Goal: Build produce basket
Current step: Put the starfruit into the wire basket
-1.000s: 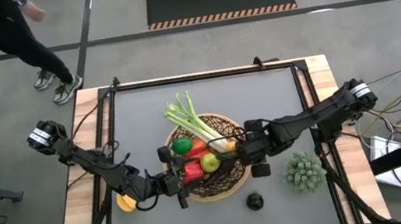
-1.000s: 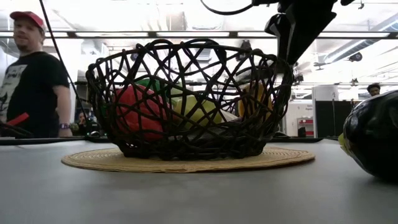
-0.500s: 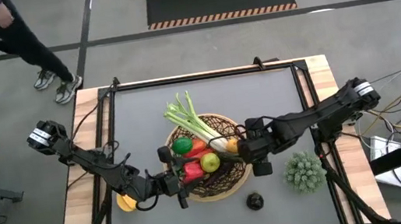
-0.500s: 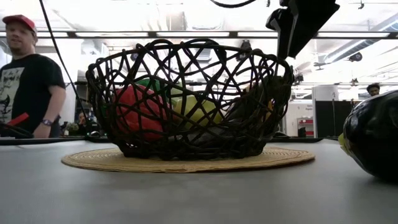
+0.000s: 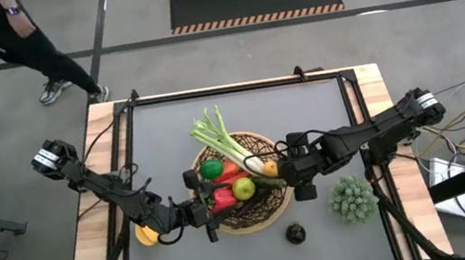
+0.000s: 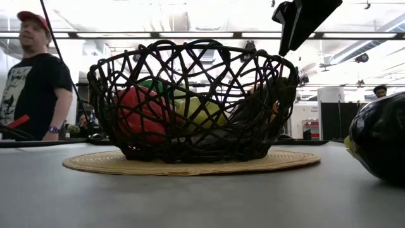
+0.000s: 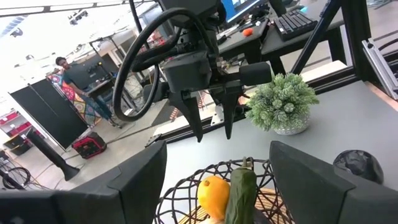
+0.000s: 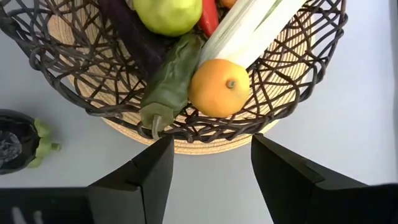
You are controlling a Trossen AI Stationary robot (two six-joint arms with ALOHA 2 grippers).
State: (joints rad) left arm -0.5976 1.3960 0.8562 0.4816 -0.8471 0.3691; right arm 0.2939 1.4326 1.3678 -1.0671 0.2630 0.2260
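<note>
grey table [image 5: 169, 130], basket [image 5: 266, 209] midway

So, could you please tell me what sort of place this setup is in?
Probably a robotics lab or workshop: a bare concrete floor with a hazard-striped mat, computer desks behind, and a person watching near the table.

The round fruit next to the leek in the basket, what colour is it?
Orange-yellow. The round fruit shows best in the right wrist view, lying against the leek.
</note>
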